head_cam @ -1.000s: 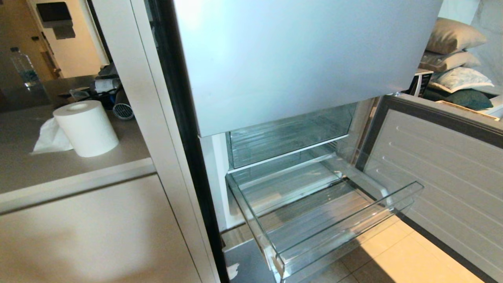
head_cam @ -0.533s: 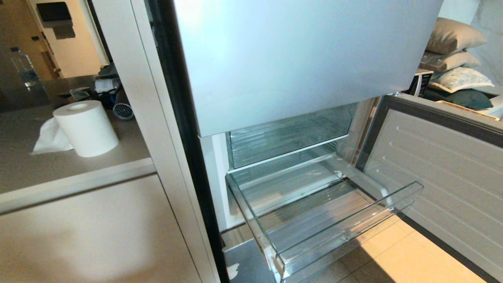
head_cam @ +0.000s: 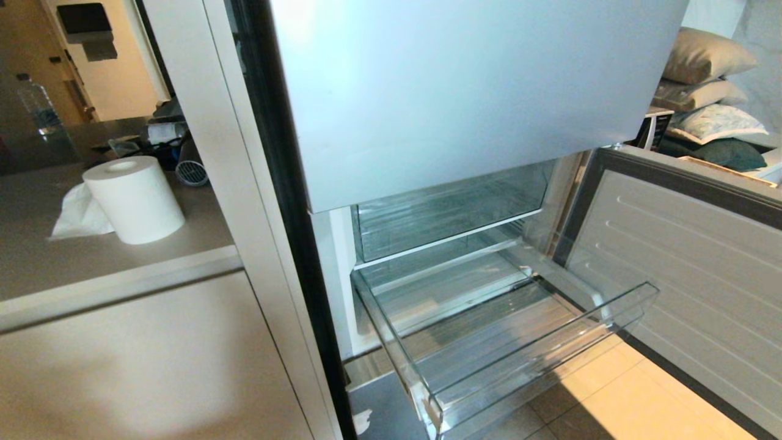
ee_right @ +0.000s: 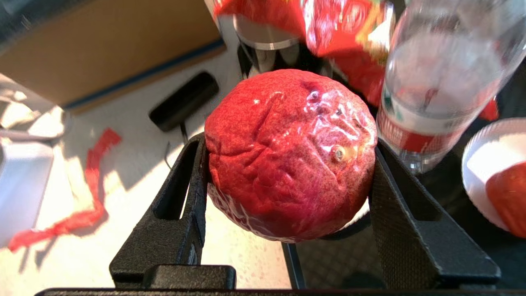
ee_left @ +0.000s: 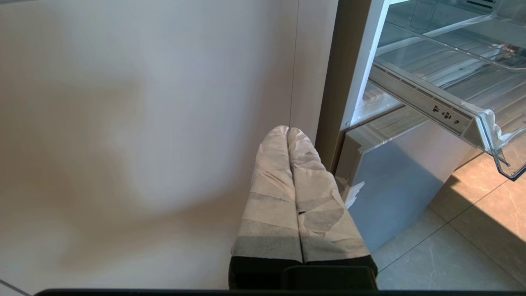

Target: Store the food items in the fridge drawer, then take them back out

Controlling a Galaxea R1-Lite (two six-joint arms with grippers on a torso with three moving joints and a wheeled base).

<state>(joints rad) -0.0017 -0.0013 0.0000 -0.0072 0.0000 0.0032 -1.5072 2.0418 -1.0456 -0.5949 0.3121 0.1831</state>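
In the right wrist view my right gripper point(ee_right: 287, 142) is shut on the food item point(ee_right: 287, 164), a wrinkled, glossy red fruit. Its black fingers point(ee_right: 193, 172) press both sides, and the fruit hangs above a pale speckled surface. The fridge drawer point(head_cam: 550, 348), clear plastic with a ribbed floor, stands pulled out and empty in the head view. Its whitish chipped corner point(ee_left: 491, 123) shows in the left wrist view. My left gripper point(ee_left: 287, 130), wrapped in pale tape, is shut on nothing low beside the cabinet front. Neither arm shows in the head view.
The fridge's lower door point(head_cam: 690, 269) stands open on the right. A second clear bin point(head_cam: 446, 211) sits above the drawer. A paper towel roll point(head_cam: 134, 198) is on the left counter. Near the fruit are a water bottle point(ee_right: 435, 82), red snack bag point(ee_right: 341, 28), red ribbon scrap point(ee_right: 94, 176) and white bowl point(ee_right: 489, 156).
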